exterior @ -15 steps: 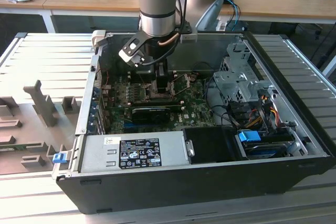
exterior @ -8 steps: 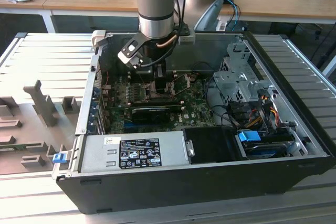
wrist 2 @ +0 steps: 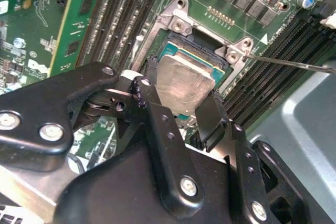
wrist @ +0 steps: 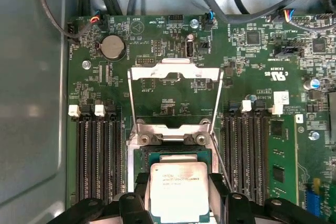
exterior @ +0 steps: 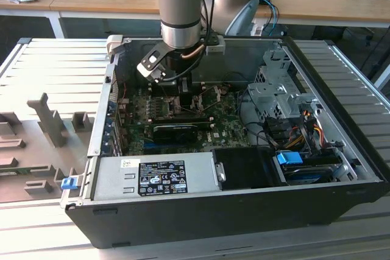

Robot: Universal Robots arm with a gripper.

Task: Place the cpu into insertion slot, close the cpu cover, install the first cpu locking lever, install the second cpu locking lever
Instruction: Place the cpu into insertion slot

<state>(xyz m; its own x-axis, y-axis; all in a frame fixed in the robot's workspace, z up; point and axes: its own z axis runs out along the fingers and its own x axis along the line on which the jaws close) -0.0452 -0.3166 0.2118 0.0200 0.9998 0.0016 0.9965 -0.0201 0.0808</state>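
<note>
Nearest, in the second wrist view, the gripper (wrist 2: 178, 100) is seen with its black fingers (wrist 2: 210, 121) set wide and clamped on two opposite edges of the cpu (wrist 2: 184, 80), a square chip with a silver top. The chip is held just over the insertion slot (wrist 2: 186, 40); whether it touches the slot cannot be told. A thin lever rod (wrist 2: 294, 62) is angled away beside the slot.

Beyond the slot, in the first wrist view, the cpu cover (wrist: 176, 71) is stood open at the slot's far edge.

The first step, placing the chip, is judged to be in hand. Seating calls for the chip to be kept level and squared with the slot's rim.

In the exterior view, the arm (exterior: 180, 4) is seen reaching into an open computer case (exterior: 183, 211) laid on a ribbed surface (exterior: 359, 77), toward the case's far wall.
</note>
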